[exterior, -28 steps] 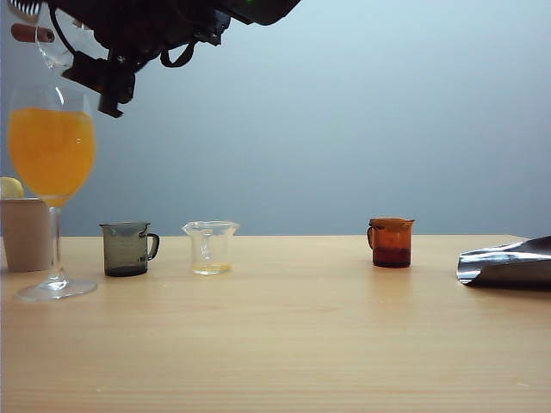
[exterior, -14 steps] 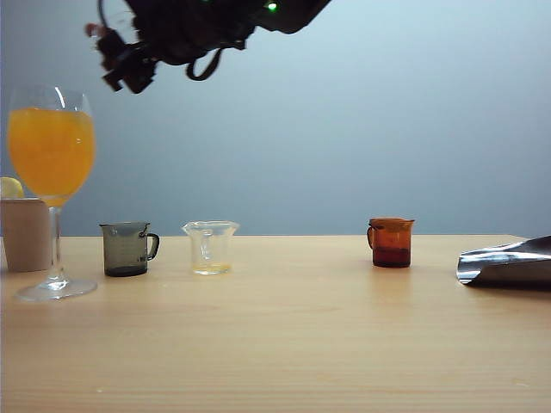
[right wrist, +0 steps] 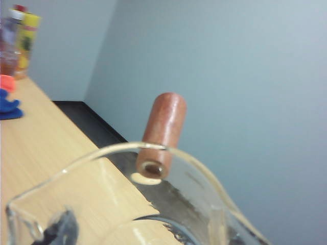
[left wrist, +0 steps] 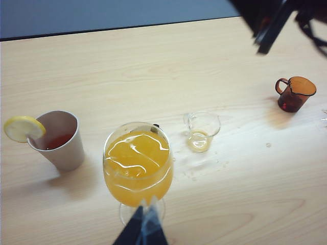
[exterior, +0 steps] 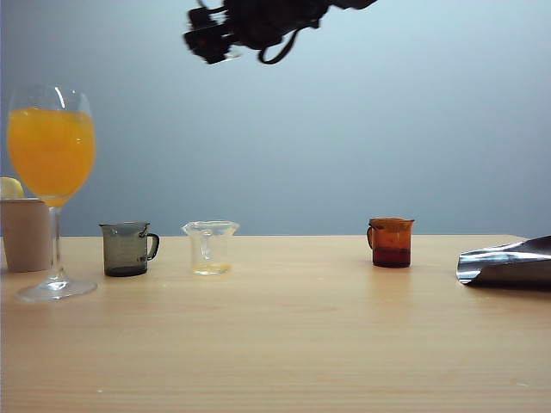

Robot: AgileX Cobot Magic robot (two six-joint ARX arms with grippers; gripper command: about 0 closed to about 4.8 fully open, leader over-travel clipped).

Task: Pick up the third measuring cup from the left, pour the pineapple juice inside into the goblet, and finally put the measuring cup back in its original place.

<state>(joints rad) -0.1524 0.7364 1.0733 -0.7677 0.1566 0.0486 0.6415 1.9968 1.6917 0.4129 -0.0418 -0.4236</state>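
The third measuring cup (right wrist: 196, 166) fills the right wrist view, its clear flared rim close to the camera. My right gripper (exterior: 211, 39) is shut on it, high above the table and to the right of the goblet (exterior: 52, 155). I cannot make out any pineapple juice in the held cup. The goblet (left wrist: 138, 163) holds cloudy orange liquid almost to the brim. My left gripper (left wrist: 145, 229) is shut, its tips pointing at the goblet's foot. The original place (exterior: 297, 258) is bare wood between the clear cup and the amber cup.
On the table, left to right, stand a beige cup with a lemon slice (exterior: 24, 232), a grey cup (exterior: 127, 249), a clear cup (exterior: 211, 248) with a little yellowish liquid and an amber cup (exterior: 392, 243). A crumpled silver sheet (exterior: 508, 262) lies at the right edge.
My right gripper has swung to the right, away from above the goblet, with the cup in it, and its wrist has rolled. The left gripper and the table's things have not moved.
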